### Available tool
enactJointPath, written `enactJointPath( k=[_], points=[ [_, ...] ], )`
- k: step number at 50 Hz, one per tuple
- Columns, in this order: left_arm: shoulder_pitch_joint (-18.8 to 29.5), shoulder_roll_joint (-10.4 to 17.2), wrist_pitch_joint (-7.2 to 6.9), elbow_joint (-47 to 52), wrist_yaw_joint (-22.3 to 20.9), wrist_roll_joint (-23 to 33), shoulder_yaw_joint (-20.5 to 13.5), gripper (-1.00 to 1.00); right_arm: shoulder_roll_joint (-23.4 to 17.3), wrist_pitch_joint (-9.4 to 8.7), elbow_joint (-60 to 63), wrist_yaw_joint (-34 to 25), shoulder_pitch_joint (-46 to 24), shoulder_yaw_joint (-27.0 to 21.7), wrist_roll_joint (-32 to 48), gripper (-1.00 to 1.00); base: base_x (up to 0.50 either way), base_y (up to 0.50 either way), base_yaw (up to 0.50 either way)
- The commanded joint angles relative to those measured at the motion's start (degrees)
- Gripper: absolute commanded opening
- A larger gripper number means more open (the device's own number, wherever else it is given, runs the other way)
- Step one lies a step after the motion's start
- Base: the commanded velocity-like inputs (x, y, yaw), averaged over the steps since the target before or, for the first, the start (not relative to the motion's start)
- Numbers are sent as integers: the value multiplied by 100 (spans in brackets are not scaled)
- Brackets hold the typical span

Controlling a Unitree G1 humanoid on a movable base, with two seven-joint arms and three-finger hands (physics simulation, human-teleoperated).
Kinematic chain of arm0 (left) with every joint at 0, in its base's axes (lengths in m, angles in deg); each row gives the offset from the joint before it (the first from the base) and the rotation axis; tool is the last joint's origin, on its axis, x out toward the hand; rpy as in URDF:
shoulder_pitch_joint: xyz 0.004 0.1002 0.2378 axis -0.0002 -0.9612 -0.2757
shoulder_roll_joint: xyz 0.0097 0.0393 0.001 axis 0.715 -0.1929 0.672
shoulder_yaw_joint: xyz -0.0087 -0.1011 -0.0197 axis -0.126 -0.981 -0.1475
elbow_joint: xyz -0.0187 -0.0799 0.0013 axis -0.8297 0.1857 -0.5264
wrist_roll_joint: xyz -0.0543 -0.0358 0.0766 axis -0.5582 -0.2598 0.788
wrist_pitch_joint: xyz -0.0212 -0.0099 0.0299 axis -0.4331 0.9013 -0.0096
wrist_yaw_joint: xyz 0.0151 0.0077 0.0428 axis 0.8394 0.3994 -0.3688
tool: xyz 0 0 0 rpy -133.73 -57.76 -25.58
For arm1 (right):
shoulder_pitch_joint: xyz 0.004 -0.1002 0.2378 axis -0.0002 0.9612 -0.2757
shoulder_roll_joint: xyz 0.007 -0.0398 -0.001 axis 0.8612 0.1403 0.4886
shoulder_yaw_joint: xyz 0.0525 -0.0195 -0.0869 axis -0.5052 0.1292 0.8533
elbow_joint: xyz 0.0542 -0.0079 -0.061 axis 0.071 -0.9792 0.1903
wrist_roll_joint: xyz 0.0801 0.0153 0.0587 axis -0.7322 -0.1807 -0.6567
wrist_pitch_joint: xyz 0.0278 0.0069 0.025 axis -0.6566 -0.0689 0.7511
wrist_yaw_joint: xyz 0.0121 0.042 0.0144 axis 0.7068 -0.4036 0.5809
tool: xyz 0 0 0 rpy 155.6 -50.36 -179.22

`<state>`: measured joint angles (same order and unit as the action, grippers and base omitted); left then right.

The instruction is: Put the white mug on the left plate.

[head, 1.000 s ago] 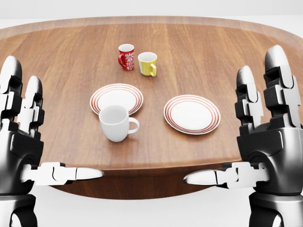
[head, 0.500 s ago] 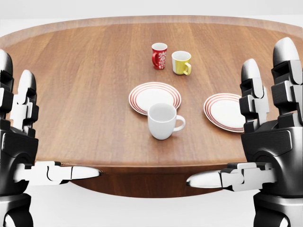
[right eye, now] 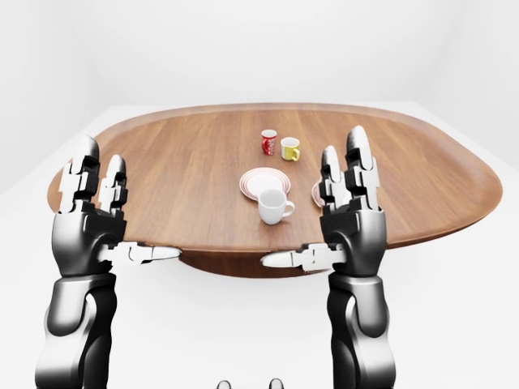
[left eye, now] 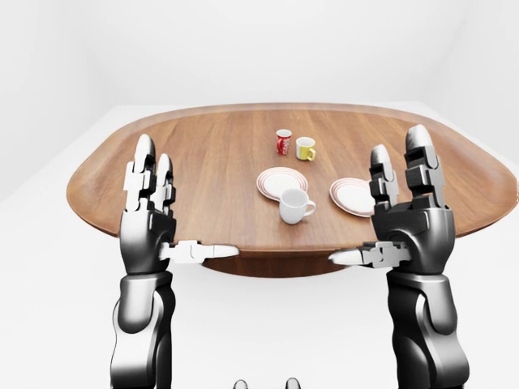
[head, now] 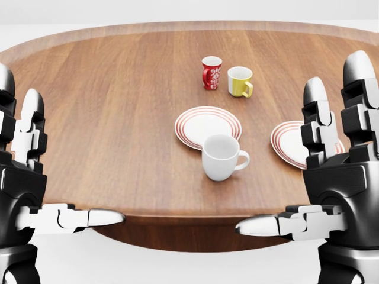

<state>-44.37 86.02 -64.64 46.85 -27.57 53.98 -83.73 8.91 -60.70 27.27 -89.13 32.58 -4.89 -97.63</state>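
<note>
White mug (head: pixel 220 157): plain, upright, empty, handle to view's right; left hand (head: pixel 23 177) & right hand (head: pixel 337 171) spread wide.

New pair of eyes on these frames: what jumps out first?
The two big robot hands, left hand and right hand, raised open at the head view's sides, holding nothing. Between them on the wooden table, the white mug stands upright at the near edge of the left plate, handle to the right. Above it sit a red mug and a yellow mug; the right plate is partly hidden by the right hand.
</note>
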Motion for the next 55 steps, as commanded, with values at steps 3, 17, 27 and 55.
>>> enactJointPath(
  k=[3, 17, 27, 55],
  points=[
    [23, -6, 0, -6, -12, -5, -3, 100, -14, 0, 46, 9, -14, -43, -203, 100, 50, 0, 0],
    [10, -5, 0, 18, -36, -2, 9, 100, -15, 0, 38, -20, 9, -25, -192, 100, 50, 0, 0],
    [15, -9, 0, 6, -42, -6, 6, 100, -10, 0, 23, -28, 21, -10, -178, 100, 50, 0, 0],
    [35, 7, 0, 49, -52, -68, -52, 100, -7, 0, -62, -71, -13, 97, -62, 100, 50, 0, 0]
  ],
)
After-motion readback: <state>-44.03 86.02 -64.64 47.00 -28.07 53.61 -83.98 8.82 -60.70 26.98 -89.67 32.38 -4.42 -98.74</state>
